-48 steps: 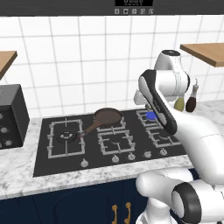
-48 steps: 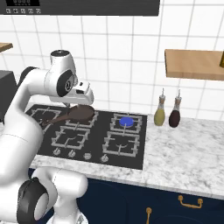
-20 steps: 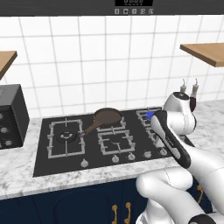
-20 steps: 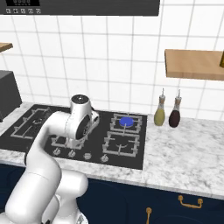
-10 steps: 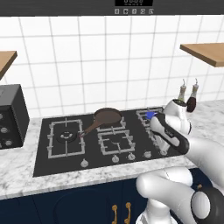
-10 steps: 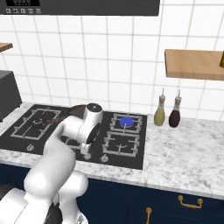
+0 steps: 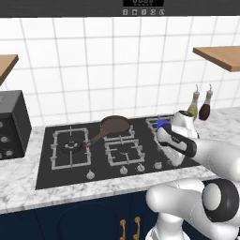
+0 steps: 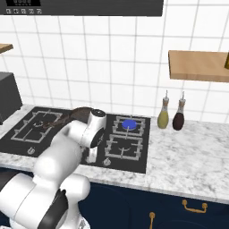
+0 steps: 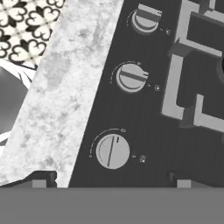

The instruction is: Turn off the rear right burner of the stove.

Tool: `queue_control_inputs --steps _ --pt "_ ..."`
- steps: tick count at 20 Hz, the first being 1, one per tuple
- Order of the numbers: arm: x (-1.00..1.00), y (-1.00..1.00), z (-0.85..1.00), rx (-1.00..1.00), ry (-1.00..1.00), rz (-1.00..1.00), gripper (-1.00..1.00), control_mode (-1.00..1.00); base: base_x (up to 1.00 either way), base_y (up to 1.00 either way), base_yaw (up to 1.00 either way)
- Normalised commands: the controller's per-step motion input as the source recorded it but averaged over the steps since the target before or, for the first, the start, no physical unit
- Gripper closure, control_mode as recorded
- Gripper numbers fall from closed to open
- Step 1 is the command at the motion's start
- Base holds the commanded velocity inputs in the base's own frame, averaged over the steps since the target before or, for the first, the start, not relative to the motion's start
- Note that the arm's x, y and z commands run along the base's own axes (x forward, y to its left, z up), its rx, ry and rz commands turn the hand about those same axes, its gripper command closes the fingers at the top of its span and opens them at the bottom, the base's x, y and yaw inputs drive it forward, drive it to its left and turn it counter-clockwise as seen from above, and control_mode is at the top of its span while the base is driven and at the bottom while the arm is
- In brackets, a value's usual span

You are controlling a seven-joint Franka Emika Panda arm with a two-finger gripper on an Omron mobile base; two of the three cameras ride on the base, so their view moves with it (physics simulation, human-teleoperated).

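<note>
The stove (image 7: pixel 96 161) is a black glass cooktop with grey grates. Its rear right burner (image 8: pixel 129 124) glows blue under its grate, and that glow (image 7: pixel 162 123) peeks out behind my arm in the left base view. My gripper (image 8: pixel 92 156) points down at the front knob row, right of centre. In the hand view the gripper (image 9: pixel 112 181) is open, its dark fingertips (image 9: pixel 43 179) wide apart. A silver knob (image 9: pixel 112 152) lies just ahead between them, untouched. Two more knobs (image 9: pixel 130 77) (image 9: pixel 145 18) follow in the row.
A brown pan (image 7: pixel 115 124) sits on the rear middle burner. Two bottles (image 8: pixel 163 117) (image 8: pixel 179 118) stand on the marble counter right of the stove. A black boxy appliance (image 7: pixel 10 124) stands at the left. The counter's front edge (image 9: pixel 61 92) runs beside the knobs.
My arm has swung down from over the burners to the front right knobs. In the last half second the hand sank a little lower and nearer the knob row.
</note>
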Motion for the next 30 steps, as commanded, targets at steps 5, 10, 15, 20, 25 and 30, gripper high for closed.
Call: queue_control_inputs --steps 5,10,15,20,25,30 --pt "0.0 0.39 -0.19 -0.05 0.01 0.0 -1.0 -1.0 0.0 0.0 0.0" --pt "0.0 0.14 -0.31 -0.07 0.18 0.0 -1.0 -1.0 0.0 0.0 0.0" --pt "0.0 -0.03 -0.18 -0.02 0.03 0.0 -1.0 -1.0 0.0 0.0 0.0" --pt "0.02 -0.13 -0.04 0.0 0.02 0.0 -1.0 -1.0 0.0 0.0 0.0" --pt "0.0 -0.01 -0.26 0.0 0.03 0.0 -1.0 -1.0 0.0 0.0 0.0" --pt "0.03 -0.07 -0.09 0.0 0.0 0.0 -1.0 -1.0 0.0 0.0 0.0"
